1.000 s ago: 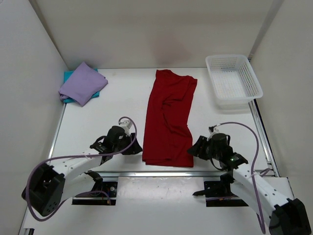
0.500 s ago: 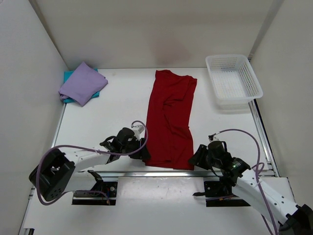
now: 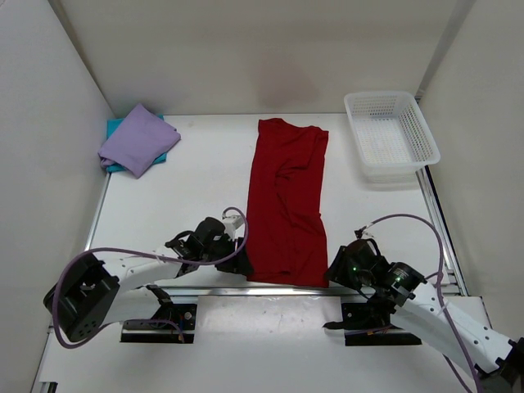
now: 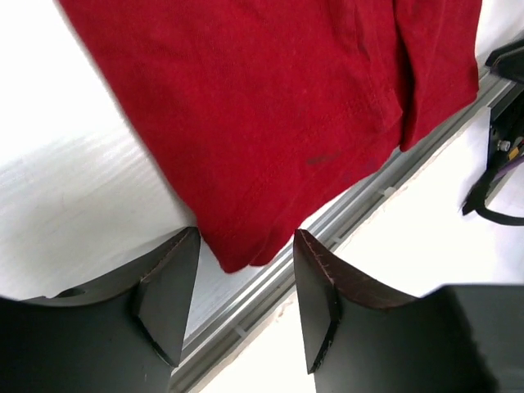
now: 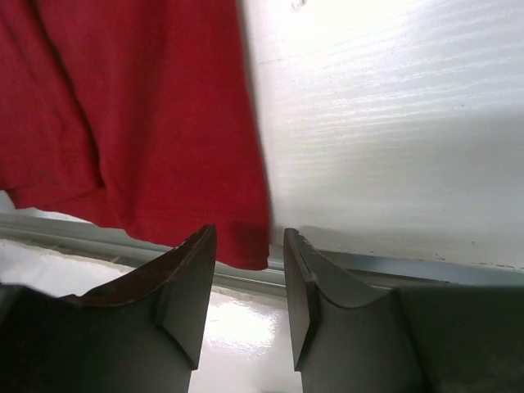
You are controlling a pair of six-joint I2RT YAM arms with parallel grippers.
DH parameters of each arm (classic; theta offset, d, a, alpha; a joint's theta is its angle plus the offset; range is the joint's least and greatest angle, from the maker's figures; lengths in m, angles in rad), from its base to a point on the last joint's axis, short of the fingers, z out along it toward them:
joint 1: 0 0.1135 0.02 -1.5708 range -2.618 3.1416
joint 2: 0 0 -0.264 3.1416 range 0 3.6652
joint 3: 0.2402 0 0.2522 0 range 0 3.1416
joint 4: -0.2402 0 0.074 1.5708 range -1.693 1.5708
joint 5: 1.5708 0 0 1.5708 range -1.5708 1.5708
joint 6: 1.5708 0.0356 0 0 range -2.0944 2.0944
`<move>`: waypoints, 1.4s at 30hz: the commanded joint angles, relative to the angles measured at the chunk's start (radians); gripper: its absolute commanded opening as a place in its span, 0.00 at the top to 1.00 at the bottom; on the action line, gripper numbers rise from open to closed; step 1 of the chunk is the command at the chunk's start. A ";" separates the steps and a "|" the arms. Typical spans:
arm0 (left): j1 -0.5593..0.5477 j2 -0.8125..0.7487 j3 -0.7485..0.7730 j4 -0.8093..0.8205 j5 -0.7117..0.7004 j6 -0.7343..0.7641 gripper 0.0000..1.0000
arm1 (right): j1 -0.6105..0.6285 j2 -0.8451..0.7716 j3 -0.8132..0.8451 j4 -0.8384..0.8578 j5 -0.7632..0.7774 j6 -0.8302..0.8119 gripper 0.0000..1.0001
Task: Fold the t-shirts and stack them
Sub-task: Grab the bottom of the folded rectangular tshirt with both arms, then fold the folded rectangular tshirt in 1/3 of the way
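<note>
**A:** When looked at from above, where to find the dark red t-shirt (image 3: pixel 285 205)?

**B:** Middle of the frame, flat on the counter (image 3: pixel 188 188). Folded into a long strip. Long axis from the bottom of the frame to the top, leaning a touch to the right at the far end. Hemmed end at the bottom, just reaching the metal rail (image 3: pixel 213 290) at the counter's near edge.

**A:** And the claws?

**B:** Left claw (image 3: pixel 239 260) at the strip's lower left corner. Seen through its own wrist camera (image 4: pixel 246 246): spread wide around that corner of cloth, not pinching it. Right claw (image 3: pixel 334 270) at the lower right corner. Same story up close (image 5: pixel 248 241): spread, straddling the hem corner, with no grip on it.

**A:** Other t-shirts?

**B:** Upper left of the frame, well apart from the red one. Pale lavender t-shirt (image 3: pixel 137 137) folded and lying on top of the teal t-shirt (image 3: pixel 113 125), hiding all but a few teal edges. White mesh basket (image 3: pixel 431 147) at the upper right.
</note>
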 commanded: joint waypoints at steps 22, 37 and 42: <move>0.060 -0.295 -0.112 -0.198 0.167 -0.058 1.00 | 0.114 -0.106 0.059 -0.006 -0.168 0.112 1.00; 0.308 -0.034 0.288 -0.016 0.161 -0.124 1.00 | -0.542 0.373 0.299 0.437 -0.519 -0.460 1.00; 0.343 0.265 0.536 0.026 0.104 -0.124 1.00 | -0.592 0.640 0.456 0.570 -0.501 -0.509 1.00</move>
